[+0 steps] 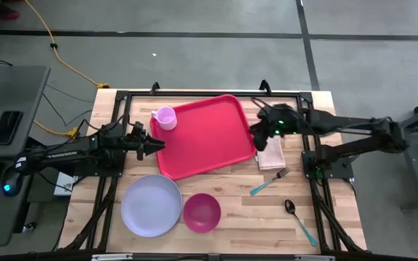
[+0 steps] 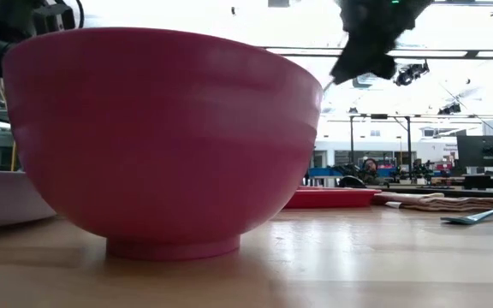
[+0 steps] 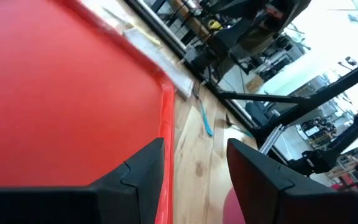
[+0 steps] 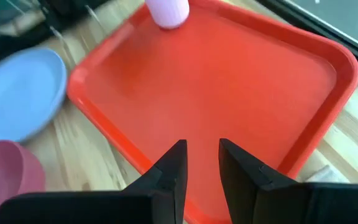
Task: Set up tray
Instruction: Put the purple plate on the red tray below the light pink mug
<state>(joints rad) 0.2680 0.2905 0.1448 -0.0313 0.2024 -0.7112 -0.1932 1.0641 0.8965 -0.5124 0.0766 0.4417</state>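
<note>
The tray [image 1: 205, 138] is seen lying flat on the wooden desk [image 1: 231, 210], in the middle of its far half and a little turned, so that its edges are not parallel to the desk edges. A small lavender cup [image 1: 165, 117] stands on the tray in its far left corner.

The left gripper [image 1: 153, 145] is placed at the left edge of the tray. In the left wrist view its fingers [image 3: 135, 174] are shown apart, with the raised rim of the tray [image 3: 166, 124] between them; it cannot be told whether the rim is touched. The right gripper [image 1: 256, 134] is held over the right edge of the tray. In the right wrist view its fingers [image 4: 173, 168] are shown a little apart, with nothing between them, above the red surface [image 4: 229, 81] and near the rim.

Just beside the right edge of the tray a folded beige napkin [image 1: 271, 154] is laid. Near it, toward the front of the desk, a fork [image 1: 269, 181] with a light blue handle is found, and further to the front right a spoon [image 1: 299, 220] with the same kind of handle. In front of the tray a round lavender plate [image 1: 151, 205] is set, and a pink bowl [image 1: 202, 212] stands touching or almost touching its right side. In the low view the bowl [image 2: 165, 137] fills most of the picture.
</note>
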